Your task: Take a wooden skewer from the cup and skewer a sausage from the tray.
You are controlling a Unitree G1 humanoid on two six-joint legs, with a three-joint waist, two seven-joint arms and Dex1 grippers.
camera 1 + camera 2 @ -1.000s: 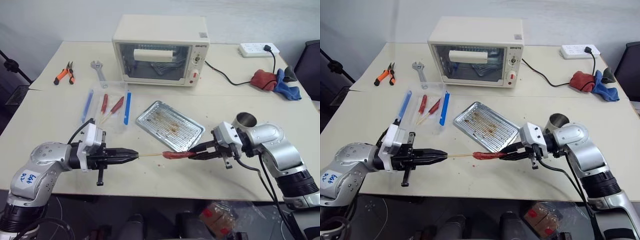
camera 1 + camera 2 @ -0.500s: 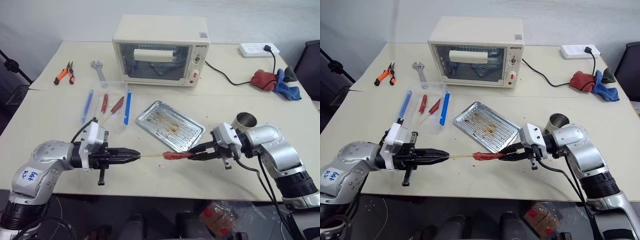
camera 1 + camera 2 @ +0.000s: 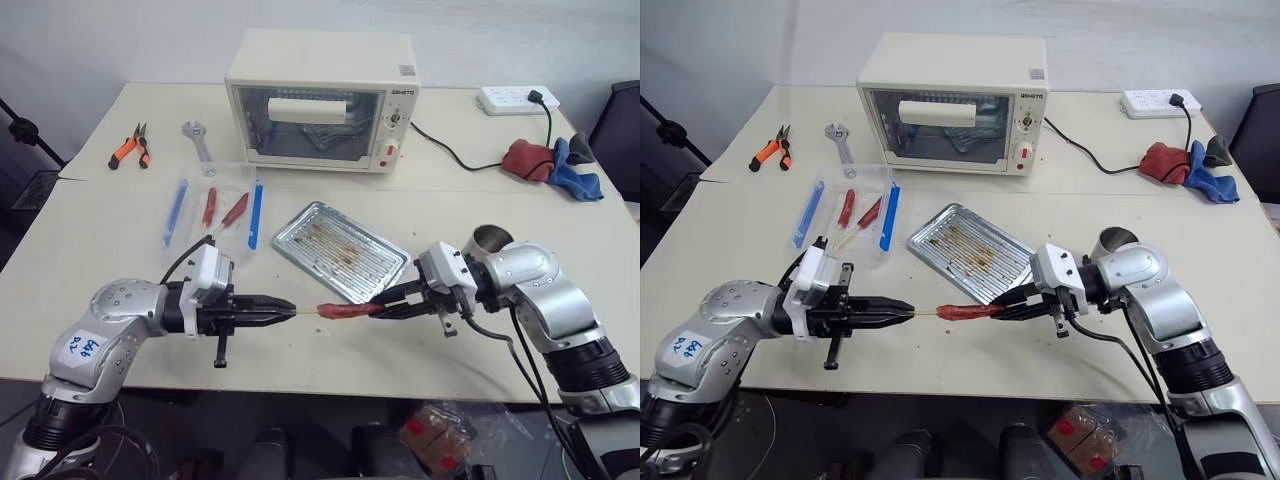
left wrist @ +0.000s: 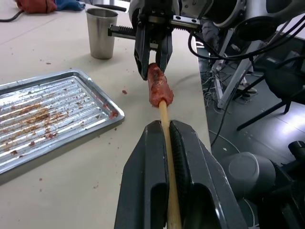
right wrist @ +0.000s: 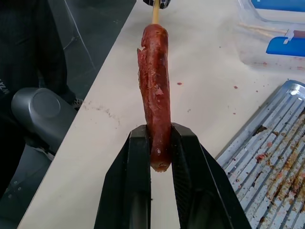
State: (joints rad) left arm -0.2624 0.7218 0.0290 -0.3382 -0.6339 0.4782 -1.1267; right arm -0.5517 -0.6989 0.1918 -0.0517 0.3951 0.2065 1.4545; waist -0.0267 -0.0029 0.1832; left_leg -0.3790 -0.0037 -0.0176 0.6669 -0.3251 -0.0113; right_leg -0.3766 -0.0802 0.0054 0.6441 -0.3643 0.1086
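My left gripper (image 3: pixel 288 309) is shut on the wooden skewer (image 3: pixel 308 310), which it holds level and pointing right above the table's front. The skewer's tip is sunk into one end of the red-brown sausage (image 3: pixel 350 310). My right gripper (image 3: pixel 380 308) is shut on the sausage's other end, facing the left gripper. In the left wrist view the skewer (image 4: pixel 164 121) runs between my fingers into the sausage (image 4: pixel 158 88). The right wrist view has the sausage (image 5: pixel 155 81) pinched low between the pads. The tray (image 3: pixel 345 255) lies just behind, with grease stains. The cup (image 3: pixel 490 238) stands behind my right arm.
A toaster oven (image 3: pixel 320 100) sits at the back middle. A clear plastic box (image 3: pixel 210 210) with blue sticks and red sausages lies left of the tray. Pliers (image 3: pixel 130 147) and a wrench (image 3: pixel 197 140) lie far left; a power strip (image 3: pixel 515 97) and cloths (image 3: pixel 550 160) far right.
My left gripper has moved right toward the sausage, and less bare skewer shows between its tips and the sausage. The right gripper has kept its hold and barely moved.
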